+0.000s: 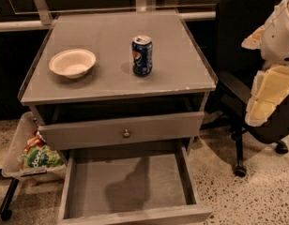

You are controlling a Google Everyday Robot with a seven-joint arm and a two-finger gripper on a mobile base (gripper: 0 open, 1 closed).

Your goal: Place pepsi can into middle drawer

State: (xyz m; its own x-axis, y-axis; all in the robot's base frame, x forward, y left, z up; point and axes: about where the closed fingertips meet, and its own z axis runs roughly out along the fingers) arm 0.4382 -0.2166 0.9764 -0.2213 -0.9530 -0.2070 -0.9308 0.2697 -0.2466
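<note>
The pepsi can [142, 55] stands on the table top [182, 64] above the open middle drawer [158, 177], looks light, hard and slippery, best grabbed round its middle; the gripper [264, 96] hangs at the right, open.

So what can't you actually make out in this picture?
- Camera view, gripper: at the right edge, in front of the black chair; the frame cuts off its arm.
- Middle drawer: the bottom edge crops its front.
- Upper drawer with the knob: its front hides its inside.
- Snack bags: partly behind that drawer.
- Pepsi can: its far side faces away.
</note>
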